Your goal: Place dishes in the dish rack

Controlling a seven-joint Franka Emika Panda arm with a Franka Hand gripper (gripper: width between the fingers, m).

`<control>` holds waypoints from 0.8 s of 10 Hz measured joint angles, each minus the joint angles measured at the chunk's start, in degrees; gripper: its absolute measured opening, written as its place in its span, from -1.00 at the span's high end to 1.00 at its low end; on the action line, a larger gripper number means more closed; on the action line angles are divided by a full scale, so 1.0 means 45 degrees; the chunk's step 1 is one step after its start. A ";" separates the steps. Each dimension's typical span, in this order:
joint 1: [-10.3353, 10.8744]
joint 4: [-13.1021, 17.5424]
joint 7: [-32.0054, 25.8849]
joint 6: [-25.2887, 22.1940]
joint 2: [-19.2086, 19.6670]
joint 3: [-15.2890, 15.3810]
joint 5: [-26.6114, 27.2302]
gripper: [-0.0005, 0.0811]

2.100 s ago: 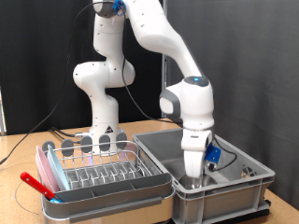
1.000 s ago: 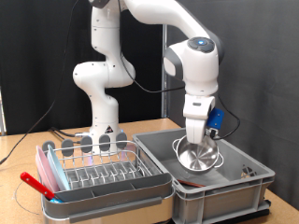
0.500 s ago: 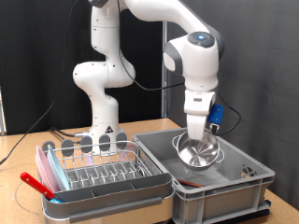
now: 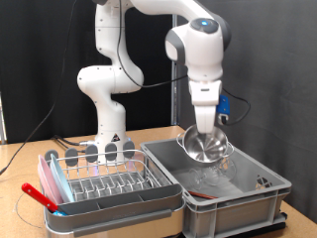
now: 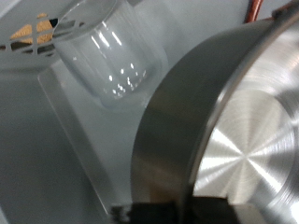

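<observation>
The jaws are clamped on the rim of a shiny steel bowl (image 4: pixel 205 147), which is held tilted in the air by the gripper (image 4: pixel 202 132) above the grey plastic bin (image 4: pixel 260 185). In the exterior view the bowl hangs over the bin's back half, its open side turned toward the camera and clear of the bin's floor. In the wrist view the bowl (image 5: pixel 234 140) fills much of the picture, its brushed inner face and thick rim being seen, with a clear glass (image 5: pixel 107 56) lying on its side on the bin's pale floor (image 5: pixel 47 168) beyond the bowl. A patterned cut-out (image 4: pixel 264 182) is seen in the bin's right wall in the exterior view. The dish rack (image 4: pixel 104 178), a low wire frame in a grey tray, is set just beside the bin, on the exterior view's left of it, and a pink plate and a light-blue plate stand upright in its left end, with a red-handled utensil beside them. Both stand on a wooden table (image 4: pixel 25 169).
</observation>
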 joint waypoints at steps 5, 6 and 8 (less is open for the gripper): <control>-0.0329 -0.1107 -0.0823 -0.1434 -0.2217 -0.0590 -0.0625 0.93; -0.0387 -0.1589 -0.0823 -0.1405 -0.2893 -0.0640 -0.0699 0.93; -0.0383 -0.1573 -0.0975 -0.1549 -0.2720 -0.0648 -0.0675 0.93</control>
